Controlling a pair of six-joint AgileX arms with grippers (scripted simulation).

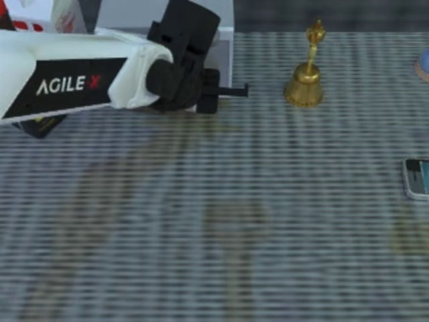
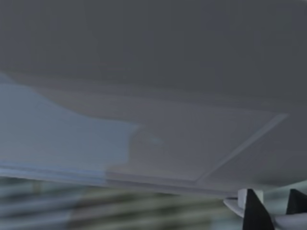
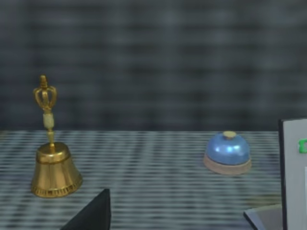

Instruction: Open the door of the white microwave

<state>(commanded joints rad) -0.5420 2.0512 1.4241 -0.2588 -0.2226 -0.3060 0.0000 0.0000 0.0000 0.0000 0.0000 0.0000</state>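
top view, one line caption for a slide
Left gripper at the white microwave front, gold bell standing to its right.

Table (image 1: pixel 221 235): grey woven-stripe cloth surface. On it: white microwave (image 1: pixel 224 37) at far edge, left of centre; white carton w/ red print (image 1: pixel 40 15) in far-left corner; gold handbell (image 1: pixel 305 70) upright, right of microwave; blue dome bell (image 3: pixel 227 153) at far right edge; phone (image 1: pixel 417 178) flat at right edge.

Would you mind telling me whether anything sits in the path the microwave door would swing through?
Nothing visible does: the table in front of the white microwave is bare. The golden bell stands apart, to its right. The left pincer is at the door.
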